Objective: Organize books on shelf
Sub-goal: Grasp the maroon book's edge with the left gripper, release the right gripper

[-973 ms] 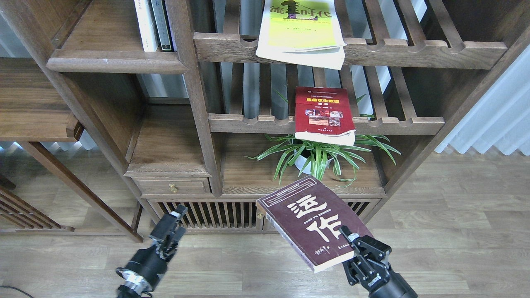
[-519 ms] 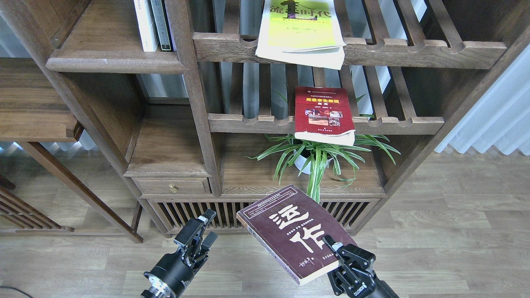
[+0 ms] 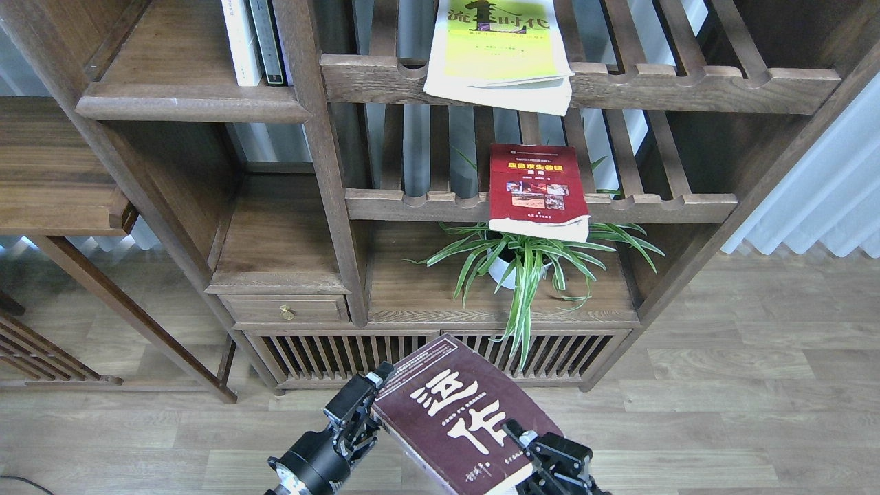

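Left gripper up against the maroon book at its left edge — jaws parted, not clamped. Maroon book held low, well below the potted plant, tilted. Right gripper pinching its near right corner, jaws closed on it. Risk: corner-only hold — could swing or slip during handover.

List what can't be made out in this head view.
- Right gripper: its underside is behind the maroon book; its arm is cut off by the bottom edge.
- Left gripper: dark, at the book's left edge; contact unclear.
- Yellow-green book: top cut off by the frame's upper edge.
- Red book: small print too small to read.
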Available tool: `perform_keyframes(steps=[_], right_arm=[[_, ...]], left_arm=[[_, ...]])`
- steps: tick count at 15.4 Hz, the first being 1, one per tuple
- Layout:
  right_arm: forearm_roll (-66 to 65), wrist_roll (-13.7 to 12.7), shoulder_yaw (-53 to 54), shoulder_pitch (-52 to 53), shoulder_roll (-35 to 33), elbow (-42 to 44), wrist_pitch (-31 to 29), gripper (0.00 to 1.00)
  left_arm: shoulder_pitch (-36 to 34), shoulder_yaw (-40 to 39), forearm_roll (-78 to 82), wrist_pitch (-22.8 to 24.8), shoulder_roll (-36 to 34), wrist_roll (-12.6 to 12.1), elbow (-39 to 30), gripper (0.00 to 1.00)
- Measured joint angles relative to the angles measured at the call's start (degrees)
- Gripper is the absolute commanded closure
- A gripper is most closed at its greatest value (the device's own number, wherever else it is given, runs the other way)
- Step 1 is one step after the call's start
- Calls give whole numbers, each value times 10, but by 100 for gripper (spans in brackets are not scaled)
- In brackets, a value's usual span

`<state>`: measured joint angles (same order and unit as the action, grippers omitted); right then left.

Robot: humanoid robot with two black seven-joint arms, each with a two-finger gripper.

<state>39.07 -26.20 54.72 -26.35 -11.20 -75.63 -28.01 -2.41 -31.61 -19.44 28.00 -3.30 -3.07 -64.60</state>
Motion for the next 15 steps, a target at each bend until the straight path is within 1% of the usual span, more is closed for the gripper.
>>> perform_keyframes(steps=[3,4,5,7,8,9,10,11,12,13,15], right_arm=[[-1,0,-1,-4,1,0,0,86],[-2,0,-1,-5,1,0,0,85],[-4,0,-1,-5,1,0,0,85],[-9,0,-1,-6,1,0,0,85],[-12,0,0,-8,1,0,0,79],[-14,0,0,-9,1,0,0,62],[-14,0,-1,-9,1,0,0,25],[-19,0,0,-9,1,0,0,18],[-23,1,0,-10,0,0,0,6],[-45,2,3,-8,2,0,0,2],[-71,5,10,-2,5,5,0,1]], left_arm=[[0,6,1,0,-5,-3,3,46],[0,7,1,0,-6,-3,3,65],[0,7,1,0,-8,-4,3,95],[0,7,-3,0,-17,0,6,95],[-1,6,-5,0,-23,1,9,95],[-9,7,-6,1,-35,-1,11,95],[-11,7,-6,1,-41,-2,11,95],[-19,7,-7,1,-55,-2,12,96],[-21,4,-8,0,-62,0,13,96],[-27,5,-8,0,-77,0,9,96],[-31,0,-8,0,-100,0,5,96]])
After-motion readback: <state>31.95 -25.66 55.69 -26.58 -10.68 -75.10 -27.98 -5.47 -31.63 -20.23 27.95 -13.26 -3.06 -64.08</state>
